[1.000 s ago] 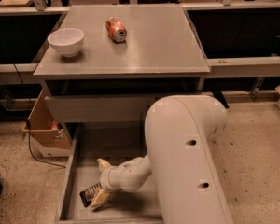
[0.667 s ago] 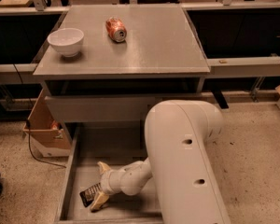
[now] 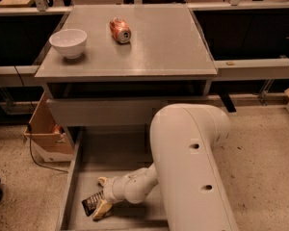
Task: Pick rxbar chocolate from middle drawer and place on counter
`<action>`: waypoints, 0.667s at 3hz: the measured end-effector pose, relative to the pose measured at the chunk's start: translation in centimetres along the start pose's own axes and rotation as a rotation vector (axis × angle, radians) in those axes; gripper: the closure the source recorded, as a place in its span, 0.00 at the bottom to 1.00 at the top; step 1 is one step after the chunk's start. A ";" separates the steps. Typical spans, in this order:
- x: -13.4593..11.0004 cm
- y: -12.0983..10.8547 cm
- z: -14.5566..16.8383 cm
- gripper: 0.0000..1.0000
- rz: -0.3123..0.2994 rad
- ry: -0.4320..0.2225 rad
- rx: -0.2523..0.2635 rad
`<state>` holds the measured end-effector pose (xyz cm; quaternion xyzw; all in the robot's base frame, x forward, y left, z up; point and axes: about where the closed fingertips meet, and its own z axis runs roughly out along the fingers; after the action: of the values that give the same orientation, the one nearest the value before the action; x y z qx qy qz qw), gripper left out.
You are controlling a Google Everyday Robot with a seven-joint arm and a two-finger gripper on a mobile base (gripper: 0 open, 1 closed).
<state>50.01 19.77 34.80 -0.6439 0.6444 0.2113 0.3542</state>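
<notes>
Down in the pulled-out wide grey metal middle drawer (image 3: 116, 154), the robot's cream two-finger pincer (image 3: 100, 196) is hovering low over the bare floor near the front left corner. Its fingers are standing spread apart. One pale fingertip (image 3: 102, 181) is pointing toward the back of the drawer, and the other finger (image 3: 101, 210) is lying nearer the front. The small flat rxbar chocolate (image 3: 91, 204), in a glossy black wrapper with white print, is resting on the drawer floor at a slant. Its inner end is reaching into the gap between the fingers, and it is lying right against the nearer finger. I cannot tell whether the bar is actually touching that finger. The farther finger is staying clear of the wrapper, so nothing is being pinched. The bulky white rounded robot arm (image 3: 190, 162) is bending down from the right and covering the drawer's right half.

Above, the shallower grey drawer front (image 3: 101, 111) is sitting closed under the flat grey square tabletop (image 3: 173, 47). A round white ceramic bowl (image 3: 68, 42) is standing near the tabletop's left edge. A crushed orange soda can (image 3: 120, 30) is lying on its side to the bowl's right, apart from it. A brown cardboard box (image 3: 42, 128) is sitting on the speckled beige floor (image 3: 265, 148), left of the cabinet.
</notes>
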 end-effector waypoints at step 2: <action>-0.6 0.1 -0.8 0.85 0.000 0.000 0.000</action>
<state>49.67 19.66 35.73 -0.6439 0.6445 0.2113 0.3542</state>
